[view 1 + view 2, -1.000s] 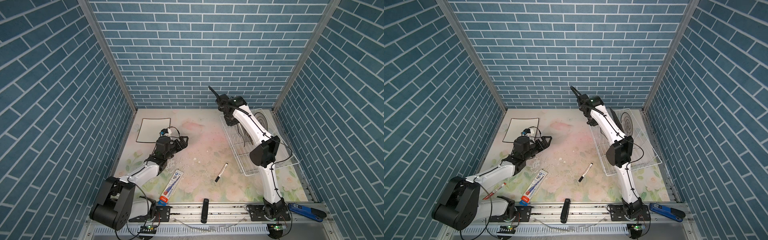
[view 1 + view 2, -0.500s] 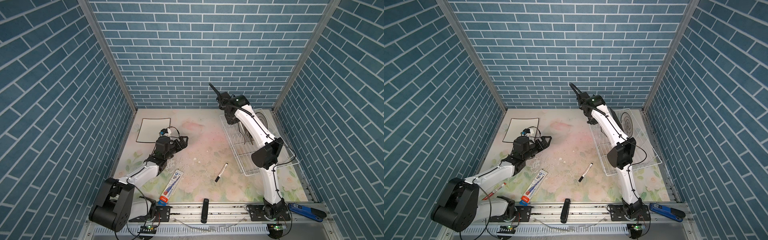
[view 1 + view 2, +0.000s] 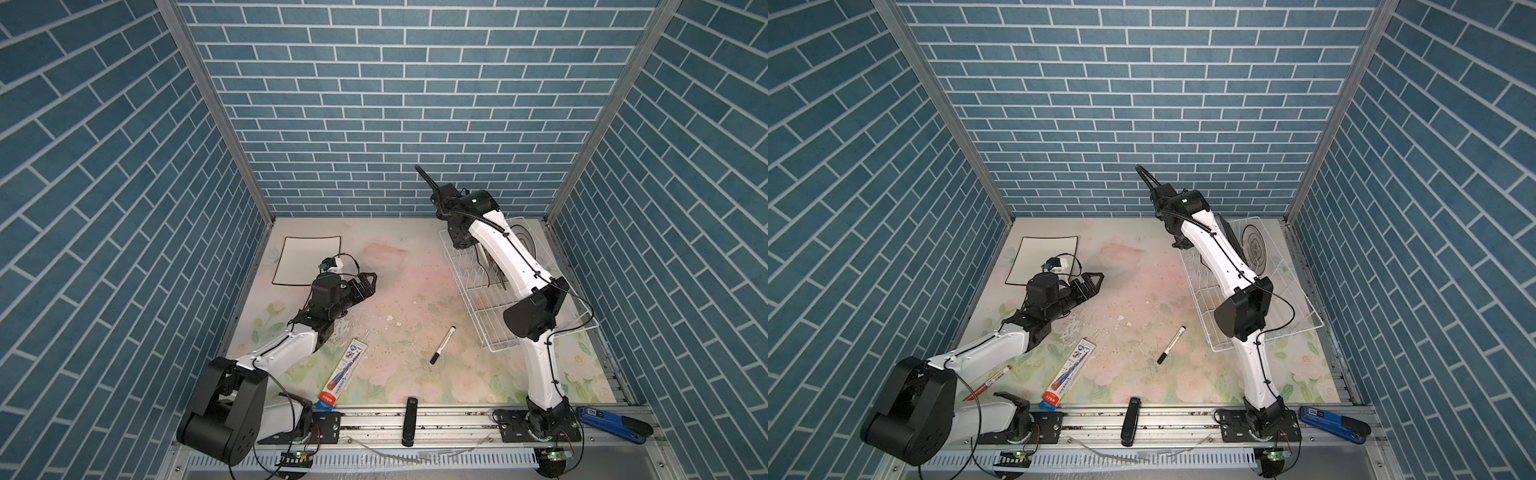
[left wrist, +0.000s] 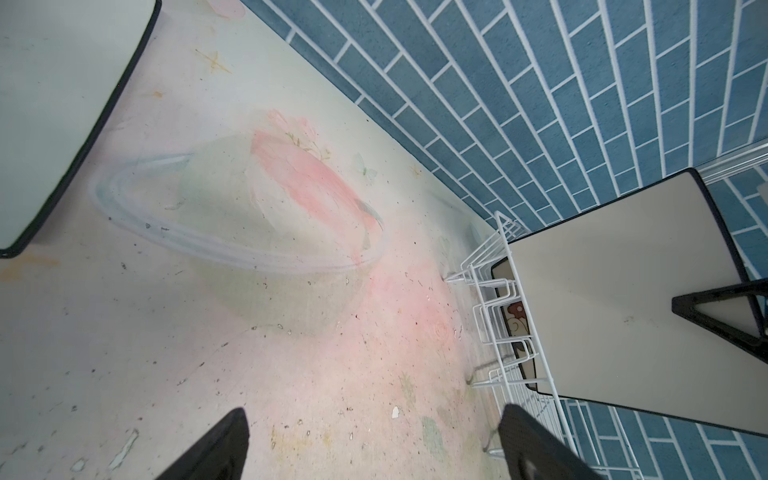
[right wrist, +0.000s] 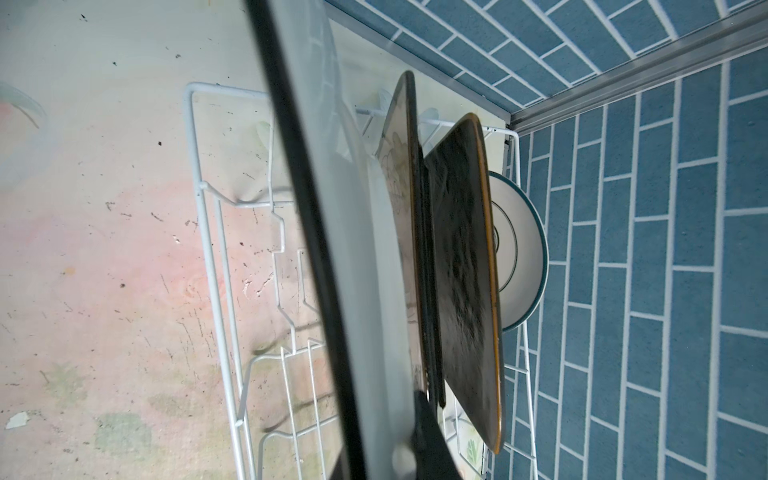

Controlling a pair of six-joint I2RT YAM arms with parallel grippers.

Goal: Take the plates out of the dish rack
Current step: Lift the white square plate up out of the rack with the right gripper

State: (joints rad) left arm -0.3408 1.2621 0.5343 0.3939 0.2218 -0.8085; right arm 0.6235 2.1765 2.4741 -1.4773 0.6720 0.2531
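Held plate [image 5: 361,270]: square, white, thin black rim, curved edges. It hangs upright above the far end of the rack [image 3: 482,318]. Right tool [image 3: 438,192] pinches it at 1 edge, and 1 black finger [image 4: 723,316] lies across its white face.

Rack: white wire basket with raised sides and rows of prongs, set on the table [image 3: 399,266].

In the rack's far end, 3 more stand on edge:
- flowered plate [image 5: 399,195], cream with a flower print, nearest the held one
- black plate [image 5: 461,270], mottled with a brown edge, leaning close to the flowered plate
- round plate [image 5: 519,257], smaller, white with dark rings, at the rack's far corner

Flat plate [image 3: 305,257]: same white, black-rimmed kind. It lies flat on the table, well apart from the rack.

Left tool [image 3: 370,282]: jaws spread wide, nothing between them. It sits low over the table between the flat plate and the rack.

Around:
- marker [image 3: 442,345] on the table just beside the rack's near end
- blue-and-white packet [image 3: 343,374] beyond the marker, further from the rack
- red pen [image 3: 988,380] further still, partly under the left arm
- black bar [image 3: 410,419] on the front rail
- crumbs and flakes speckling the table between the rack and the left tool

In the way: the right arm [image 3: 511,257] stretches over the rack lengthwise and hides much of it in both top views. In the right wrist view the held plate covers part of the flowered plate.
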